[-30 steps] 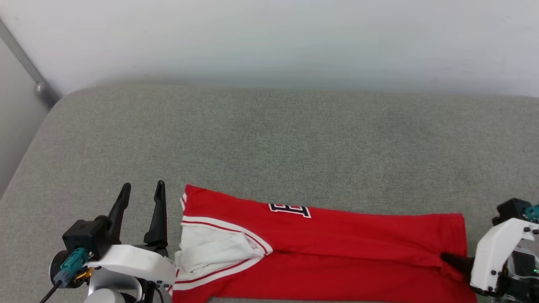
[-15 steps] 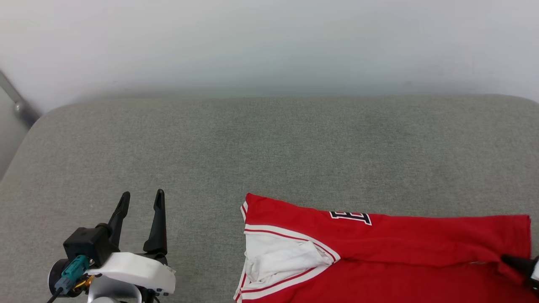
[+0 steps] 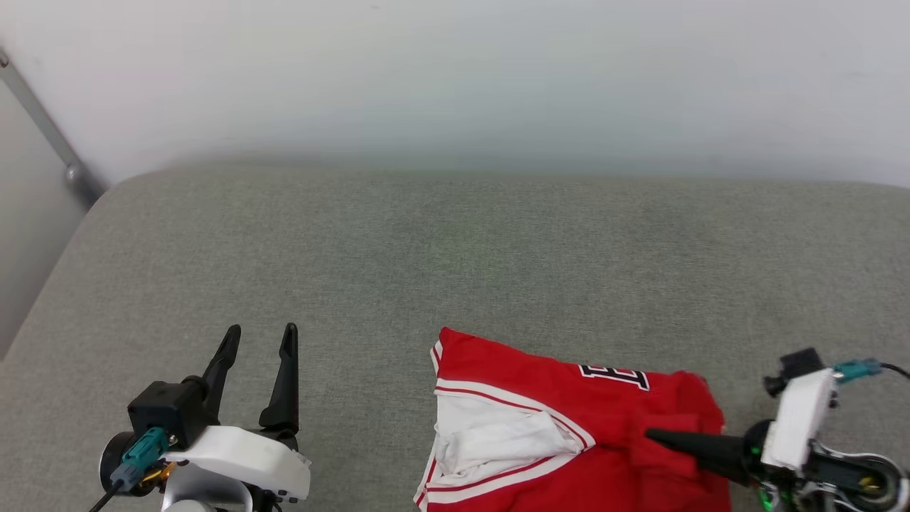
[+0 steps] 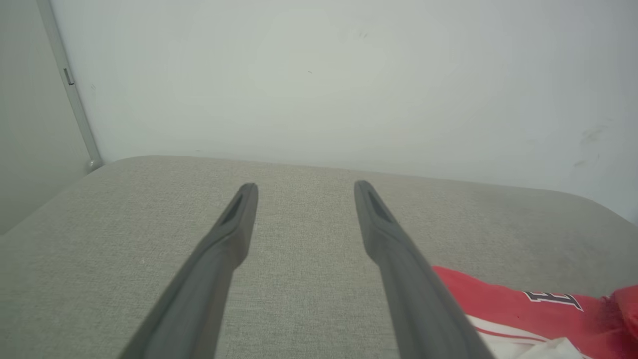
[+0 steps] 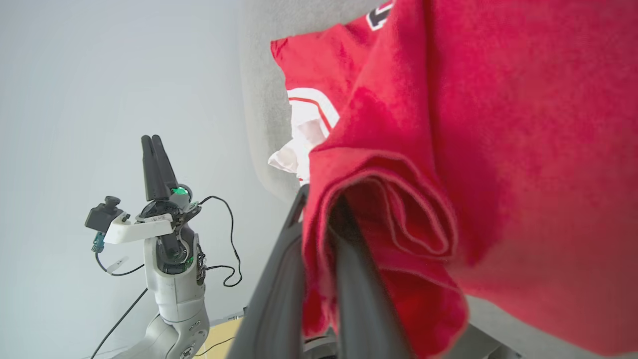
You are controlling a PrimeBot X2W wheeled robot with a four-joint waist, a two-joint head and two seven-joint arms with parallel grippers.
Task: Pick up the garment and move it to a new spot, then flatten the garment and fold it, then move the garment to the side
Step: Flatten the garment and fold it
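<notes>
Now your right gripper [image 3: 650, 435], at four o'clock in the head view, is clamped on a bunched red fold of the garment [image 3: 540, 384], which lies on the grey cushion [image 3: 426, 249] at five o'clock; your left gripper [image 3: 261, 331], at seven o'clock, has its fingers apart.

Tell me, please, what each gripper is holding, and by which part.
The right gripper is shut on the garment, pinching a bunched red fold at its right end. The left gripper is open and holds nothing.

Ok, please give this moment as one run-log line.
phase: fold | right gripper: shut on garment edge | left gripper: open, apart from garment
</notes>
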